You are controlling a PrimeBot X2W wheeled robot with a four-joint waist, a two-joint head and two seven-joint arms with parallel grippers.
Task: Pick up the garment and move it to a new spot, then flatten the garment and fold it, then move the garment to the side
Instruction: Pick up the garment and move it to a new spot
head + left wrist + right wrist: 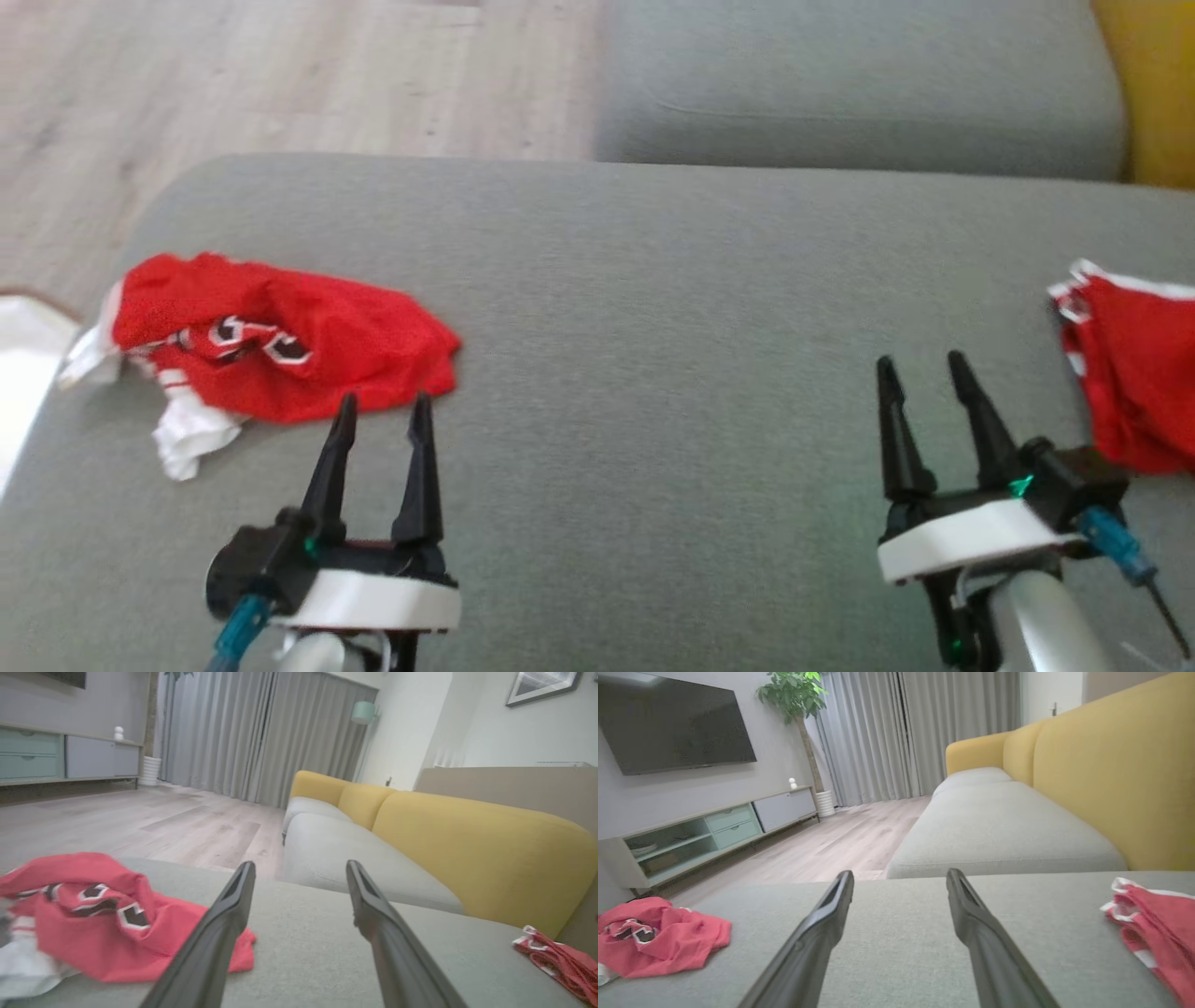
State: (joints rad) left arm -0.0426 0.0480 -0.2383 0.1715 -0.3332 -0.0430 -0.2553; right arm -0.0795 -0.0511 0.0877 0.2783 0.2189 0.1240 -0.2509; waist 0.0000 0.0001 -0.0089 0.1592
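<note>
Left gripper [385,399]: jaws spread wide, nothing between them. Right gripper [919,359]: same, wide apart and empty. Both pointed forward over the grey sofa cushion [653,373], left one low on my left, right one low on my right, well apart from each other.

Red garment [280,341] lay crumpled on the cushion's left end, near the rounded corner. It was red mesh with a black-and-white print bunched up in the folds and white trim spilling out at its left and near edge. My left gripper's fingertips [347,401] sat right at its near hem. They were too high to touch the cloth.

Left wrist view: left gripper [300,865] open, and the garment [93,914] sat left of the fingers, with its corner running behind the left finger [224,924]. The cushion between the fingers was bare.

A second red garment [1134,373] with white stripes lay at the cushion's far right edge, partly cut off by the frame, just right of the right gripper and apart from it. It was also in the left wrist view at lower right [560,961].

Right wrist view: right gripper [900,872] open over bare cushion, the crumpled garment [668,938] far left, the second one [1157,919] at the right edge.

Beyond the cushion were another grey seat [999,830] with a yellow backrest [1111,765], the wood floor [280,75], grey curtains [896,732], a TV [672,723] on the wall above a low cabinet [714,830], and a potted plant [794,690].
</note>
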